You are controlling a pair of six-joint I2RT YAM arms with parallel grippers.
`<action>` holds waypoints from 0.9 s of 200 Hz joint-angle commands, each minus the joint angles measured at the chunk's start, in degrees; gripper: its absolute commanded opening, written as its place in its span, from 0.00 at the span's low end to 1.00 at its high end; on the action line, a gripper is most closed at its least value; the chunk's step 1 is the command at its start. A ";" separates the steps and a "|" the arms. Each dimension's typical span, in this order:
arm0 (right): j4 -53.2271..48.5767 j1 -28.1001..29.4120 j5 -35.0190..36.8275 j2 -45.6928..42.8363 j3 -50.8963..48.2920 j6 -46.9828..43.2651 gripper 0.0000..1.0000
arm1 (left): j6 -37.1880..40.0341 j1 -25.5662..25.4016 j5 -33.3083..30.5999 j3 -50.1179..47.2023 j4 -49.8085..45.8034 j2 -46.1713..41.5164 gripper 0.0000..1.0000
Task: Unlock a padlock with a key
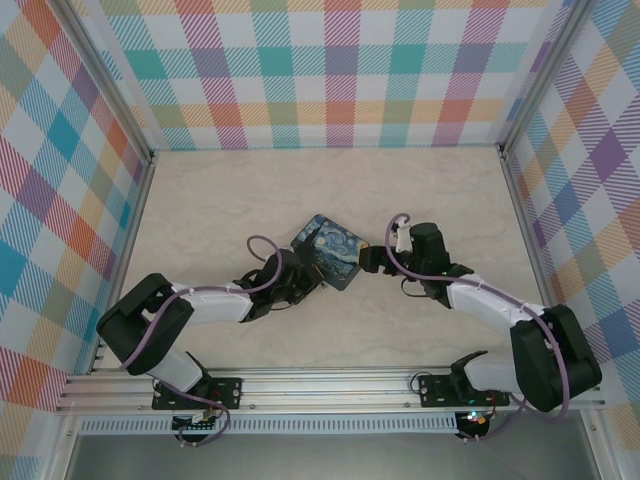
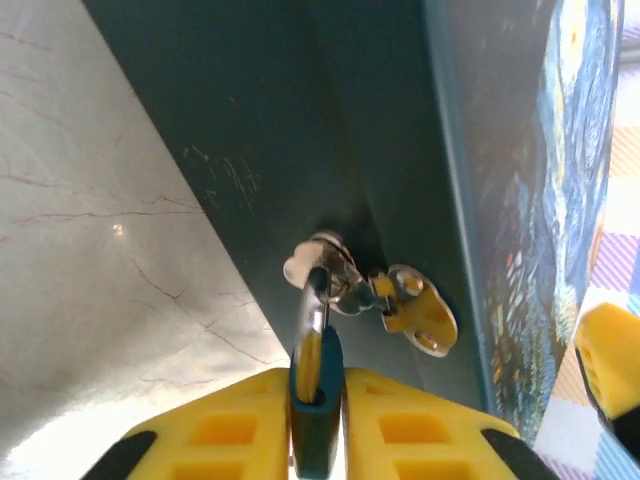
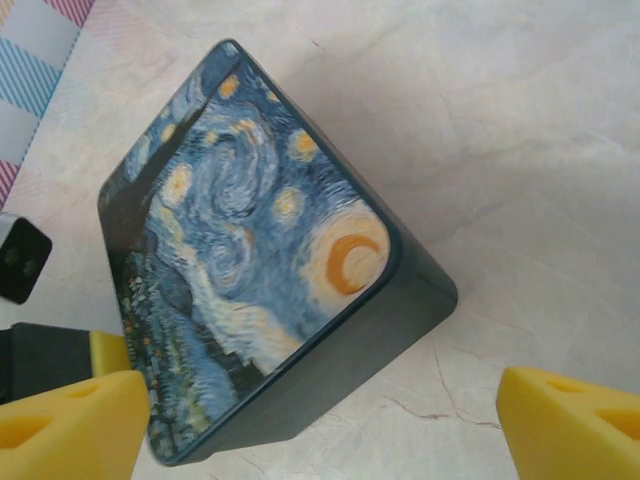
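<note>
Here, from the top, the box [image 1: 330, 250] is seen in the middle of the table [image 1: 230, 200], with one gripper at each side. The left gripper [image 1: 300, 285] is at the near-left side of the box. The right gripper [image 1: 372, 262] is just beside its right side.

From the left wrist, the padlock [image 2: 312, 340] is seen hanging from a small metal loop [image 2: 322, 255] on the dark side of the box. It seems to be pinched edge-on by the left gripper [image 2: 317, 385], whose fingers [image 2: 410, 430] are pressed together on its body. Its long way runs straight from the fingers up to the loop, so the keyhole end is likely hidden between the fingers. A brassy plate [image 2: 418, 312] is fixed just beside the loop. Which small bit is the key cannot be told.

From the right wrist, the painted top of the box is seen. The right gripper [image 3: 322, 400] is spread wide and nothing is held in it. The padlock side is turned away from it, so the left arm is judged to be the nearer one. For the next move, a key would have to be brought to the end held by the left fingers.
</note>
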 commanded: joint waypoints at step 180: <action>12.35 -1.27 -19.74 39.68 35.91 12.52 0.96 | 16.26 10.76 -5.84 -0.47 -22.13 -28.42 0.65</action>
